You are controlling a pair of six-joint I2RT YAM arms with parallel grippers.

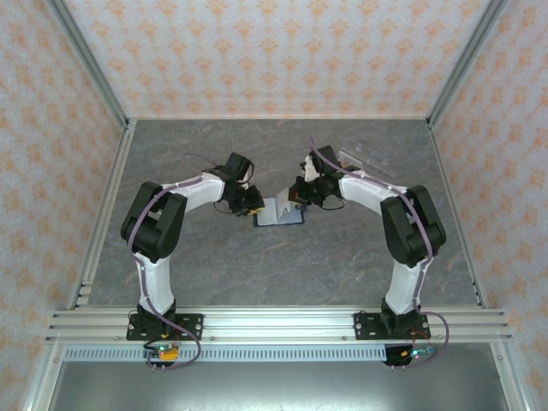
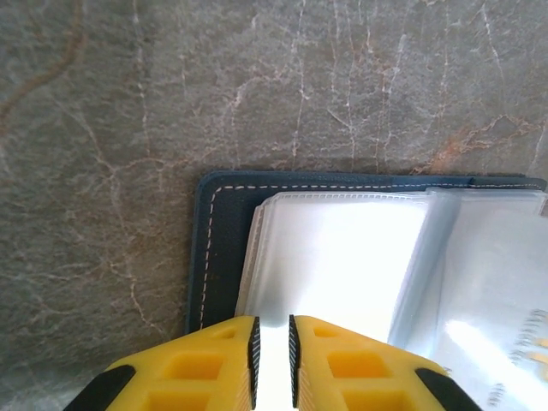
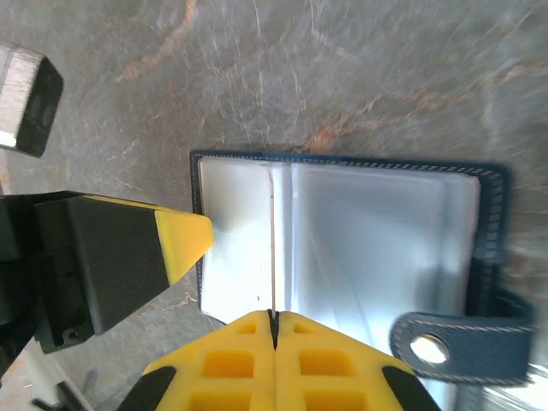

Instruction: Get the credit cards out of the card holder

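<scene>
The card holder lies open and flat in the middle of the table, its long side running from 9 o'clock to 3 o'clock in the top view. Its clear sleeves face up. The ones in view look empty, and I cannot pick out a credit card for sure. The snap tab sticks out at the right end. The left gripper sits at the holder's left end, so the sleeves lie from 12 to 2 o'clock off its tips. Its fingers are a little apart, just a thin slit, with nothing pinched that I can see. The right gripper is pressed tight together at the holder's long edge, with the sleeves at 12 o'clock. I cannot tell if it nips a sleeve. Both are right at the holder, so I think the right one should turn over an empty sleeve.
</scene>
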